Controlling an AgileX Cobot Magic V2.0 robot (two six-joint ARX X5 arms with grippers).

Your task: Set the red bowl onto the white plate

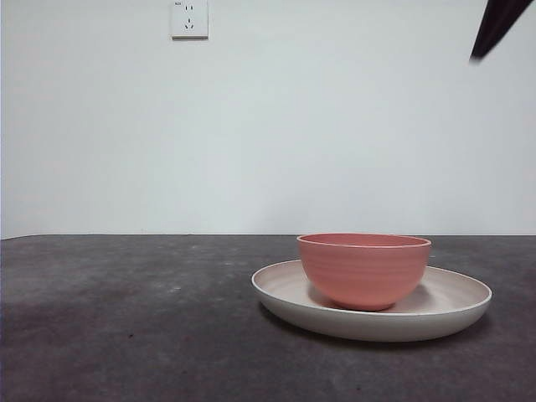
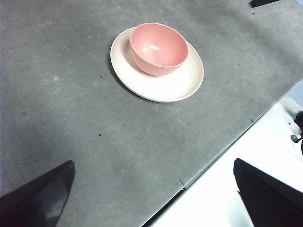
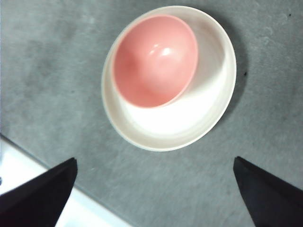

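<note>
The red bowl (image 1: 364,268) stands upright and empty inside the white plate (image 1: 452,314), a little off the plate's centre. The left wrist view shows the bowl (image 2: 158,48) on the plate (image 2: 182,82) from far off, and my left gripper (image 2: 154,198) is open, high above the table and well away from both. From above, the right wrist view shows the bowl (image 3: 155,60) resting toward one side of the plate (image 3: 189,118). My right gripper (image 3: 154,198) is open above them and holds nothing. A black arm tip (image 1: 498,25) shows at the front view's top right corner.
The dark grey table mat (image 1: 126,318) ends at a white table edge (image 2: 246,179) near the left arm and another white edge (image 3: 28,189) near the right arm. A wall socket (image 1: 189,18) sits high on the back wall.
</note>
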